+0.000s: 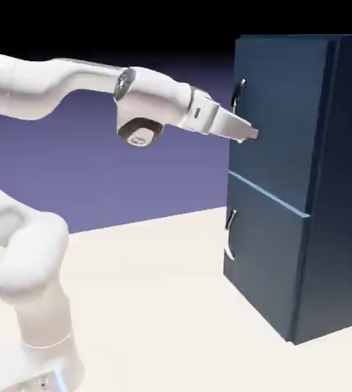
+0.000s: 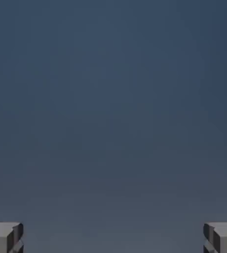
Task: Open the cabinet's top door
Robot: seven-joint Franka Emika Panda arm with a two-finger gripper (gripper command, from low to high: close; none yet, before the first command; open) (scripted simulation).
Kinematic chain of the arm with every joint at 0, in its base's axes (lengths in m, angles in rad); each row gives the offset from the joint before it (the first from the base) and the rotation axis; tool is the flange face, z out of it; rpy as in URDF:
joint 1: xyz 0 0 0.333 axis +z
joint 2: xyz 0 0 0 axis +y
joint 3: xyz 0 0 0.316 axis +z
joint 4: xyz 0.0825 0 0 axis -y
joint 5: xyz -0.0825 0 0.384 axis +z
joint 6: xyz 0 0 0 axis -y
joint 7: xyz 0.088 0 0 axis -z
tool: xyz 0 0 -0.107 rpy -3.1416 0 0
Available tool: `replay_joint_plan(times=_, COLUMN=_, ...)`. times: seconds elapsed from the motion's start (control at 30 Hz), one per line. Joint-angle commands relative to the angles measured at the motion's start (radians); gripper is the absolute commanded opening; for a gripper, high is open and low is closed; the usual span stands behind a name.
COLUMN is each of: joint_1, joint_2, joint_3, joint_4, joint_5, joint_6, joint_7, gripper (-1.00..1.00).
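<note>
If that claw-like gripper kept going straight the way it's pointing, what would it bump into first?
Probably the top door's flat blue panel, which fills the hand view ahead of the open gripper; how close it is, I can't tell.

No text, label, brand, number or sign can be read in either view; in the exterior view, small dark marks sit on a light panel at the lower left of the frame, too small to make out; another small dark mark shows on a white surface right of the upper middle, its shape too small to read; a pale round patch left of the upper middle bears faint detail, likewise unreadable; the hand view shows no legible characters anywhere in the frame
</note>
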Motion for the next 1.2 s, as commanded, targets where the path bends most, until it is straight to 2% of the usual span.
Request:
replay_joint_plan(times=0.0, joint_1=-0.015, joint_2=-0.007, joint_3=0.018, joint_4=0.009, joint_5=0.044, joint_6=0.001, joint_7=-0.029, gripper=0.00)
replay_joint_plan(times=1.17, joint_1=-0.503, joint_2=-0.255, joint_3=0.609, joint_4=0.314, joint_5=1.501, joint_6=0.019, joint_7=-0.996, gripper=0.00)
